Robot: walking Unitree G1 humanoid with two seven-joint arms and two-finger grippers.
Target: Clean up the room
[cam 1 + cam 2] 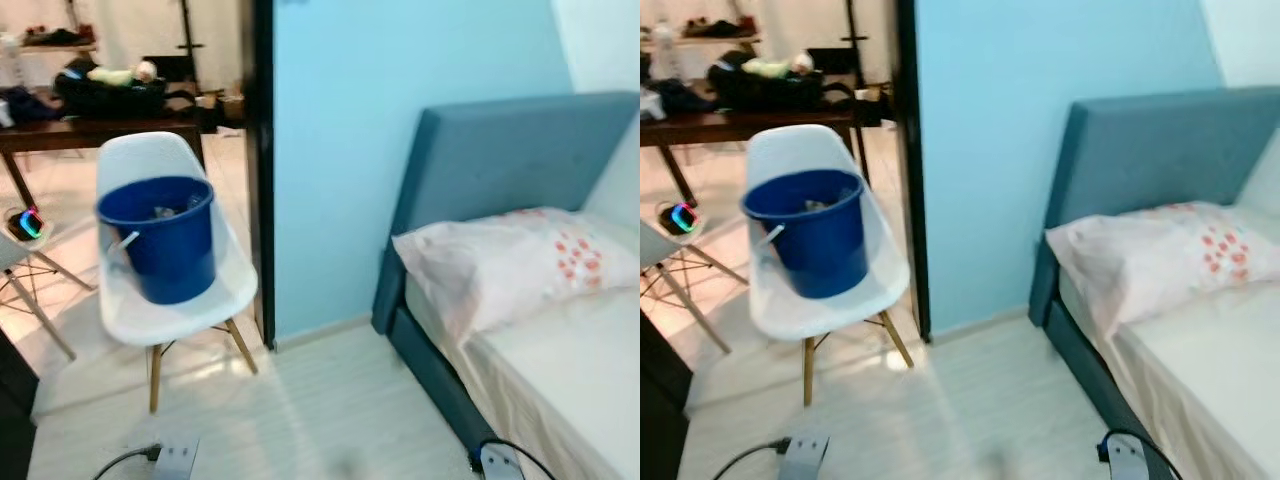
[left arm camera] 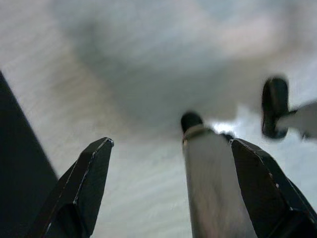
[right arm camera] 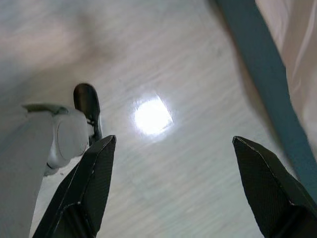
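A round blue plastic bucket (image 1: pixel 160 238) is sitting on the seat of a white moulded chair with wooden legs (image 1: pixel 205 298), holding some small items that are too blurred to identify. The chair is standing on pale wood-look flooring (image 1: pixel 300 410) just beside a light blue wall (image 1: pixel 390 120). Behind it, a dark wooden surface (image 1: pixel 90 128) is carrying dark bags and clutter. To the right, a bed with a grey-blue padded headboard (image 1: pixel 520 150) is carrying a white pillow with red-orange print (image 1: pixel 510 262).

The left gripper (image 2: pixel 171 163) is hanging above the floor with its jaws released and wide apart, gripping nothing. The right gripper (image 3: pixel 173 161) is hanging likewise, jaws released, near the bed's blue-grey frame (image 3: pixel 267 94).
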